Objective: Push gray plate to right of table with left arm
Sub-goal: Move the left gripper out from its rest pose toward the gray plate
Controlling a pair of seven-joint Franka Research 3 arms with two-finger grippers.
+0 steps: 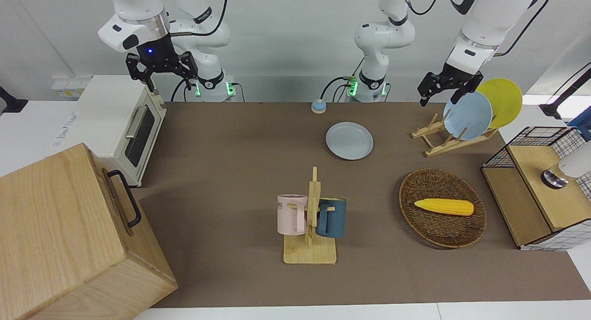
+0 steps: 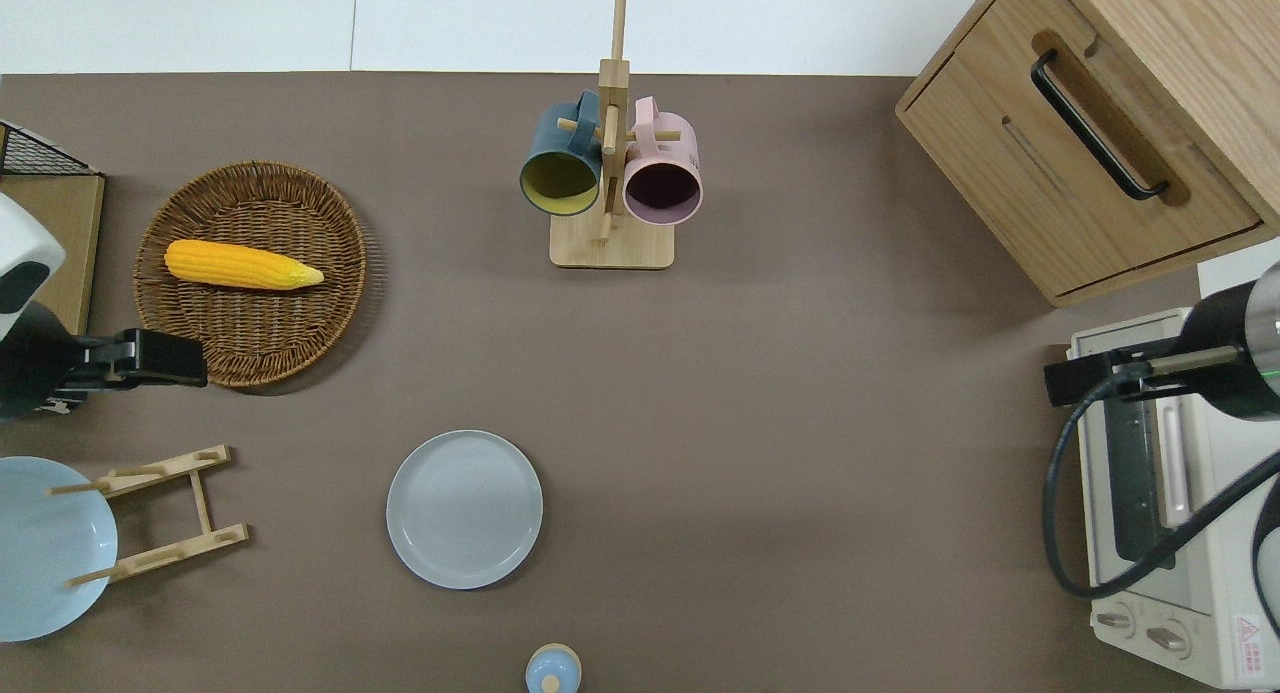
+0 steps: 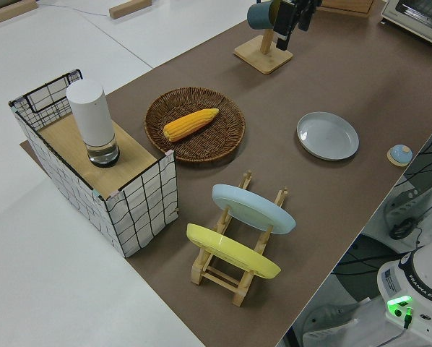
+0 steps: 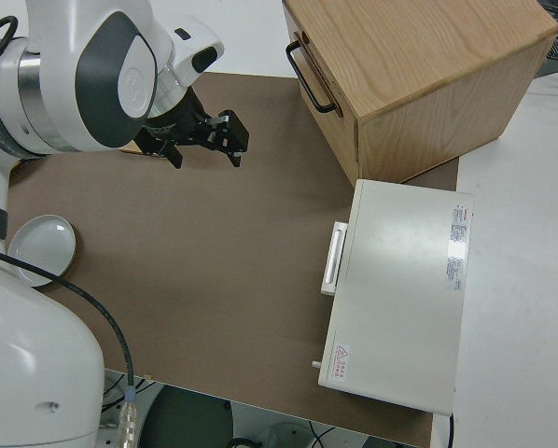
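Note:
The gray plate (image 1: 349, 141) lies flat on the brown table (image 1: 221, 181), toward the robots' side of its middle; it also shows in the overhead view (image 2: 465, 508), the left side view (image 3: 327, 135) and the right side view (image 4: 42, 245). My left gripper (image 1: 439, 97) is open and empty, up in the air. In the overhead view the left gripper (image 2: 195, 361) is over the wicker basket's edge nearest the robots, well toward the left arm's end from the plate. My right gripper (image 1: 169, 82) is open and parked.
A wicker basket (image 2: 300, 323) holds a corn cob (image 2: 240, 264). A wooden rack (image 1: 438, 142) carries a sky-blue plate (image 1: 467, 115) and a yellow plate (image 1: 505, 100). A mug tree (image 1: 310, 218), wooden cabinet (image 1: 60, 237), toaster oven (image 1: 115, 121), wire crate (image 1: 535, 190) and small blue knob (image 1: 318, 106) also stand here.

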